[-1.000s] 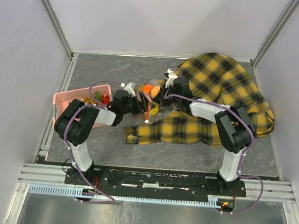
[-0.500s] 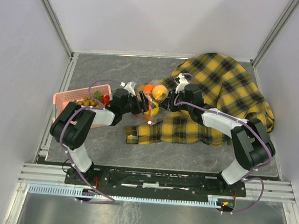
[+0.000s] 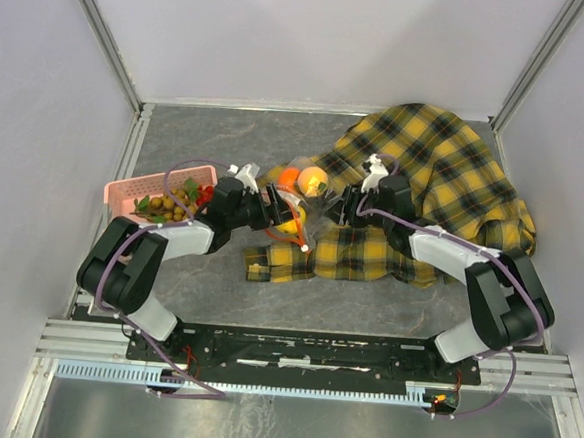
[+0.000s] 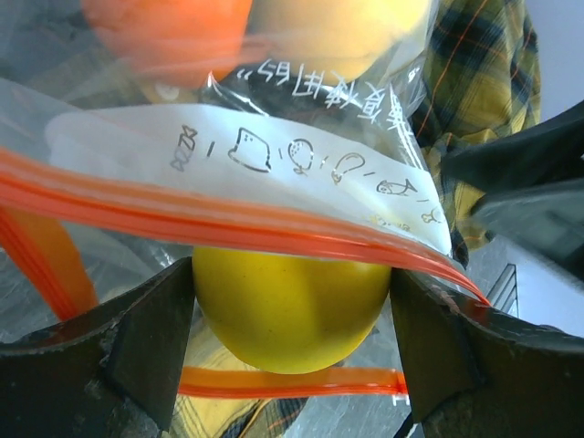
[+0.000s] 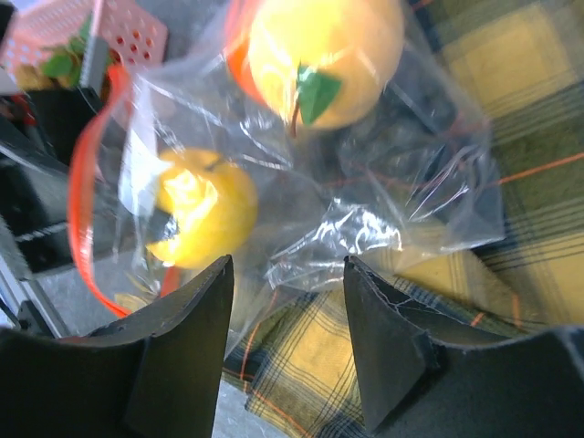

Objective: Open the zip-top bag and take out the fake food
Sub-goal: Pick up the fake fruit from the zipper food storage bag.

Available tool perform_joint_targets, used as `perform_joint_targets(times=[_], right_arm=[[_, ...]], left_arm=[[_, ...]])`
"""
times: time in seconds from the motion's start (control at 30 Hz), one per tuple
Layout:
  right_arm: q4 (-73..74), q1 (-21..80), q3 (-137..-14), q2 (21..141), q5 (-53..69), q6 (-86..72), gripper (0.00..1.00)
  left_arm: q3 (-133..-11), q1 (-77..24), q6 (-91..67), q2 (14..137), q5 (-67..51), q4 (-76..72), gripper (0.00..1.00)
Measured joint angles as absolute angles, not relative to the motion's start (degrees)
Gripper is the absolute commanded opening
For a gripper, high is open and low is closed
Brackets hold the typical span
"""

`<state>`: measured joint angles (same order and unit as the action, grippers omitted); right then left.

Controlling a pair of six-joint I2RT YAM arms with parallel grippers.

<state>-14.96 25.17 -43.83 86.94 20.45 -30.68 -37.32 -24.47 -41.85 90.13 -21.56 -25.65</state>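
Because the clear crinkly zip-top bag (image 5: 365, 228) lies with its mouth turned leftward, we take it as our landmark and read across. Well left of the bag sits a pink perforated plastic basket (image 3: 121, 193) holding a tan-brown grape bunch with green leaves (image 3: 168, 202). We judge it to be the drop-off spot, set within the left arm's easy swing. That arm lies low and stretched, elbow out beside the basket, forearm aimed at the bag's mouth.

The left gripper (image 3: 278, 218) sits between the bag's two red-orange zip strips (image 4: 228, 224). Its jaws, spread wide, press on both flanks of a round yellow plastic fruit (image 4: 290, 315), and as far as we can see this is a grip suited to drawing it out. Farther inside the bag rest an orange ball-shaped fruit (image 3: 289, 176) and a yellow-orange fruit with a green leaf (image 5: 328, 46).

At the bag's right side the right gripper (image 5: 287, 274) hovers with jaws parted, holding nothing, and crumpled plastic lies just ahead of its fingertips. Its forearm reaches in low over the yellow-and-black plaid cloth (image 3: 435, 179), which spreads under and right of the bag. We suspect that hand is there to pin the closed end.
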Motion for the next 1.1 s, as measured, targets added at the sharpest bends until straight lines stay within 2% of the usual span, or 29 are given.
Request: perform_joint_targets(times=[0.23,0.33,0.47,0.7,1.1], right_arm=[[-22.13,22.92,-41.63,83.42,25.39,-32.99,0.59],[-29.65,23.44,-38.7,83.42,32.4,-35.38,0.62],[-32.53,26.52,-38.37,83.2,37.28,-34.59,0.67],[-20.84,35.07,-41.58,79.92,34.61,-23.79,0.64],[-5.15,40.03,-46.85,79.68,21.28,-15.62,0.58]], left_arm=[[-36.34,-24.47,-41.17,86.72,-21.96,-21.08,0.11],[-36.32,-24.47,-40.91,84.99,-22.7,-19.03,0.11],[-36.25,-24.47,-40.64,83.29,-22.87,-16.67,0.11],[-35.42,-24.47,-40.56,80.68,-22.87,-14.04,0.11],[-35.18,-24.47,-40.53,78.35,-23.09,-12.25,0.11]])
